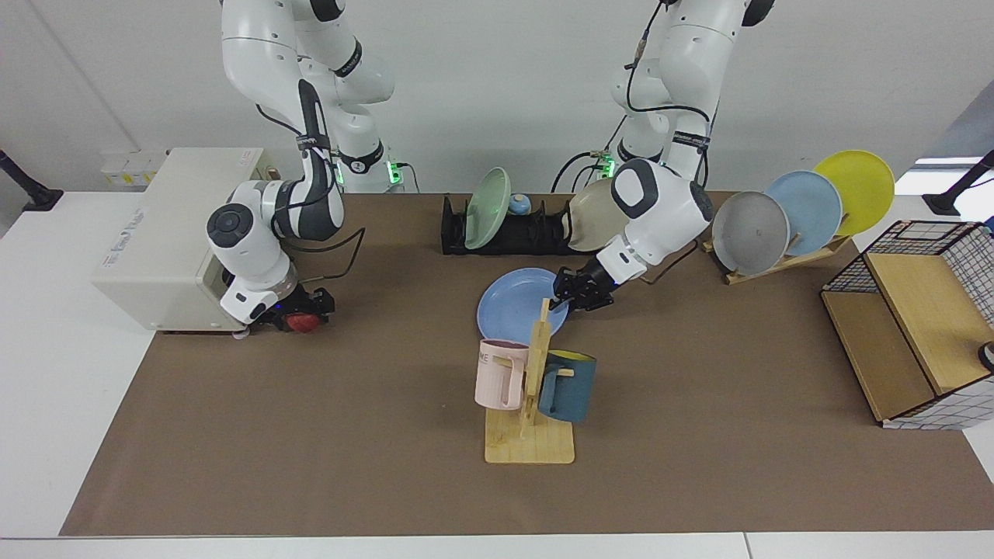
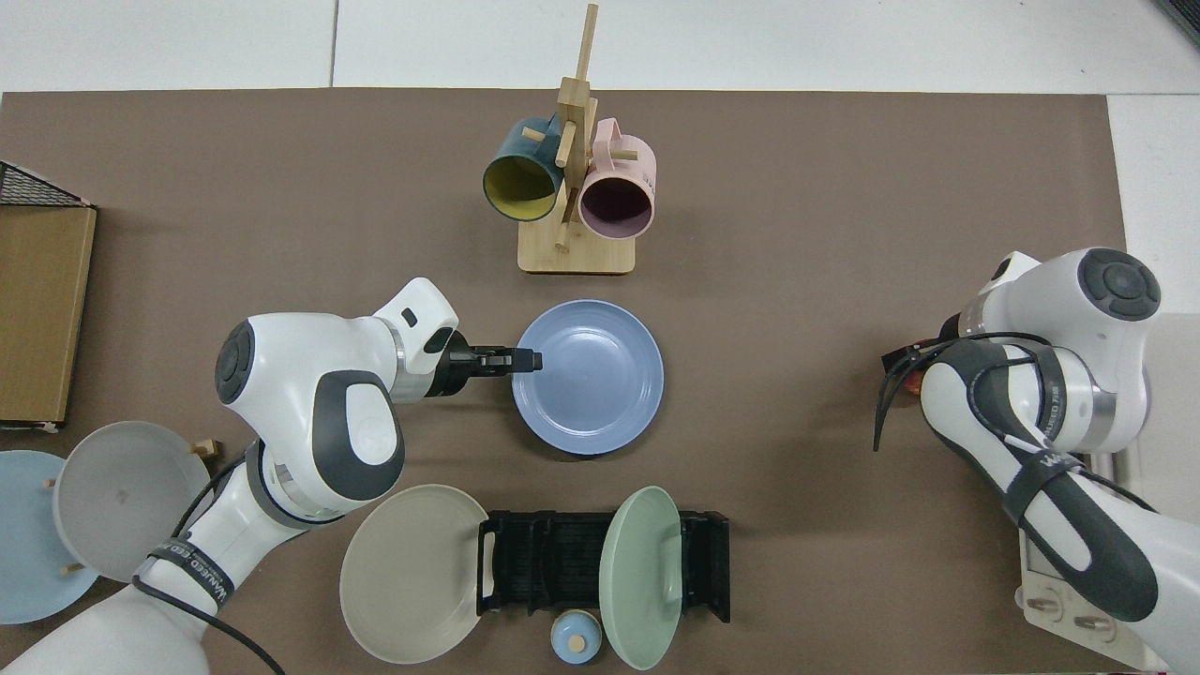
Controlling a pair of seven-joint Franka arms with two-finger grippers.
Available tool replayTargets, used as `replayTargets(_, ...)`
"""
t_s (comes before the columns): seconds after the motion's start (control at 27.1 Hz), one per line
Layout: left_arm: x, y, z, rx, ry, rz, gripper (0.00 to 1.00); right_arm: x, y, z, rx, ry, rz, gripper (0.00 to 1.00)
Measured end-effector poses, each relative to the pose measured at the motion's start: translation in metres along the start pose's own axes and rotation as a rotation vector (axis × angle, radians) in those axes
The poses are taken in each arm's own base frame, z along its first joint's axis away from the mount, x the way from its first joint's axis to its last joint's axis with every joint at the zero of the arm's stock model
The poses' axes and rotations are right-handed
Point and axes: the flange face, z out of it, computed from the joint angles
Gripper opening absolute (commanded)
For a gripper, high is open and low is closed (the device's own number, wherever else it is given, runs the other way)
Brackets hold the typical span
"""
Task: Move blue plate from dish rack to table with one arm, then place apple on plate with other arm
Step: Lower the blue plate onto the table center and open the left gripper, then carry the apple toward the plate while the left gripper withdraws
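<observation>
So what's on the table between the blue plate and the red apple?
Nothing. In the facing view, only bare brown mat stretches between the blue plate, being released by the left gripper, and the apple under the right gripper.
</observation>
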Motion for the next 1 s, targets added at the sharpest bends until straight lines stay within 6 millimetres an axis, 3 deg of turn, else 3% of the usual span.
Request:
replayTargets(0.07, 0.0, 0.0, 0.0, 0.0, 0.0, 0.0, 0.71, 0.0, 0.0, 0.0, 0.0, -0.001, 0.0, 0.63)
replayTargets(0.18, 0.0, 0.0, 0.0, 0.0, 0.001, -0.001, 0.71, -0.001, 0.0, 0.001, 0.002, -0.006, 0.0, 0.0)
replayTargets(0.37, 0.0, 0.005, -0.006, 0.001, -0.007, -0.004, 0.71, -0.002, -0.003, 0.002, 0.012, -0.021, 0.004, 0.0)
replayTargets(0.48, 0.0, 0.016, -0.02, 0.014, -0.047, -0.009, 0.74, -0.002, -0.004, 0.001, 0.018, -0.025, 0.007, 0.0)
replayTargets(0.7, 0.0, 0.041, -0.098, 0.231, -0.099, 0.038, 0.96, 0.011, -0.015, -0.02, 0.02, -0.012, -0.001, 0.0)
replayTargets(0.85, -0.01, 0.06, -0.153, 0.398, -0.144, 0.065, 0.98, 0.027, -0.038, -0.058, 0.014, 0.017, -0.002, 0.0)
replayTargets(1.0, -0.015, 0.081, -0.201, 0.547, -0.183, 0.1, 0.99, 0.039, -0.079, -0.104, 0.008, 0.063, 0.004, 0.0)
